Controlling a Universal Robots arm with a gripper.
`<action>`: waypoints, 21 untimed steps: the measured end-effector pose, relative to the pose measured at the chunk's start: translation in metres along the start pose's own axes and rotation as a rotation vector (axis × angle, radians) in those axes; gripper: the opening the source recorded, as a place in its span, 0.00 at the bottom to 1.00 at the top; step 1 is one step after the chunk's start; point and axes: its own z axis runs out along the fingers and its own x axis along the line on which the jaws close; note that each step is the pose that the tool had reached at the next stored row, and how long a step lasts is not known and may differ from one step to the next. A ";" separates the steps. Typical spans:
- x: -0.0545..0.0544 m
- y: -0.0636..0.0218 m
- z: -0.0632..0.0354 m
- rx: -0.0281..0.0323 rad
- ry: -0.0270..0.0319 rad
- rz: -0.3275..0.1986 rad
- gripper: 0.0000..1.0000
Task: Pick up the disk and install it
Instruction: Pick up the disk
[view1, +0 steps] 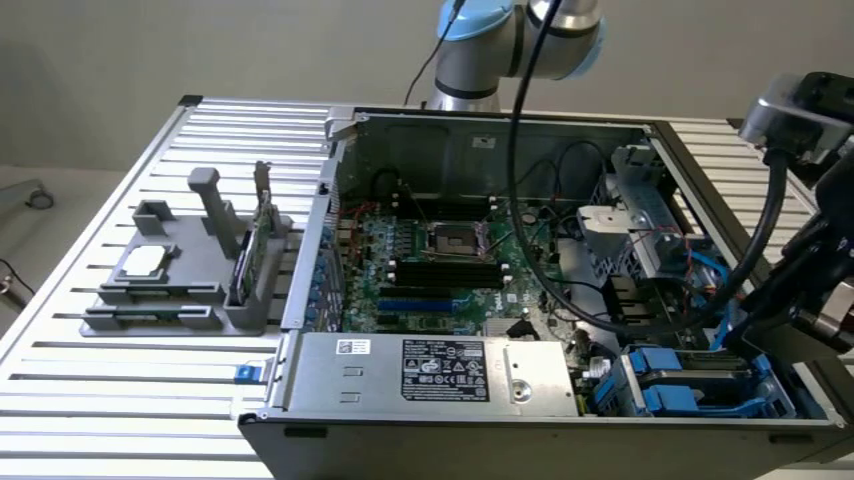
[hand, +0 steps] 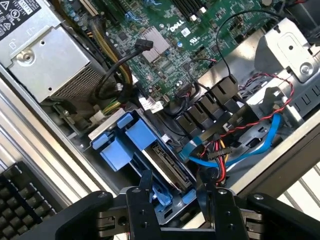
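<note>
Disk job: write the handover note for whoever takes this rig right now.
Gripper: open, holding nothing, poised directly over the drive bay.
Disk: lying in the drive bay inside its blue carrier, next to the power supply, at the case corner on the exterior view's right.
Done: the disk is in the bay, free of the gripper.
Left: the pictures do not show whether the disk is pushed fully home; treat seating as unconfirmed.
</note>
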 end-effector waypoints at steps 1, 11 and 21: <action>0.000 0.0000 0.0001 0.0013 -0.0007 0.018 0.48; 0.000 -0.0001 0.0012 0.0139 -0.0078 0.200 0.48; 0.000 -0.0001 0.0024 0.0260 -0.0146 0.381 0.48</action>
